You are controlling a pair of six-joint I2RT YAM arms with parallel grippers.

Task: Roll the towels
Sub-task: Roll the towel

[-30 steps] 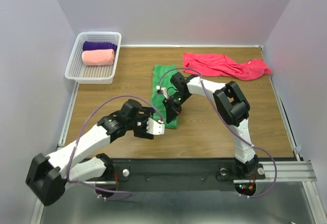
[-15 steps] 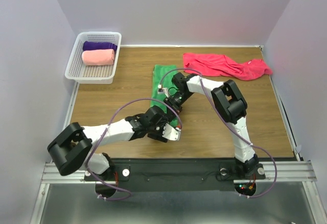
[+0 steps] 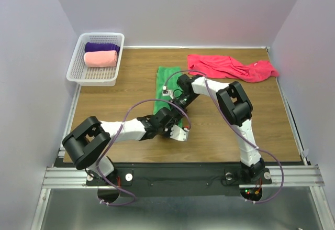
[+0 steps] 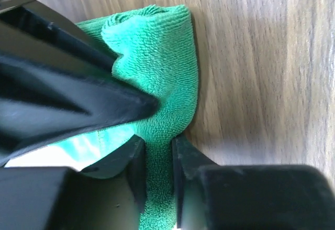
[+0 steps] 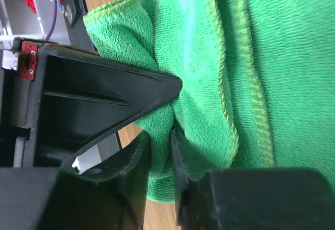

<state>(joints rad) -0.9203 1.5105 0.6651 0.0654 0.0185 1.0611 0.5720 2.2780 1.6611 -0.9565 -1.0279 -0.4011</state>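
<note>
A green towel (image 3: 165, 79) lies lengthwise at the middle of the table, its far half flat and its near end bunched up. My left gripper (image 3: 171, 127) (image 4: 157, 147) is shut on a fold of the green towel (image 4: 157, 57) at its near edge. My right gripper (image 3: 176, 106) (image 5: 160, 138) sits just behind, its jaws pinching another fold of the green towel (image 5: 272, 57). A crimson towel (image 3: 231, 66) lies crumpled at the back right. A rolled salmon-pink towel (image 3: 100, 58) and a rolled purple towel (image 3: 101, 47) rest in the basket.
A white mesh basket (image 3: 87, 76) stands at the back left corner. White walls close the table on three sides. Both arms cross over the middle of the table, and bare wood (image 3: 235, 135) shows at the near right.
My left arm has swung right and in to the towel's near end, and its jaws have closed on the cloth. The right gripper has stayed on the towel, shifting only slightly.
</note>
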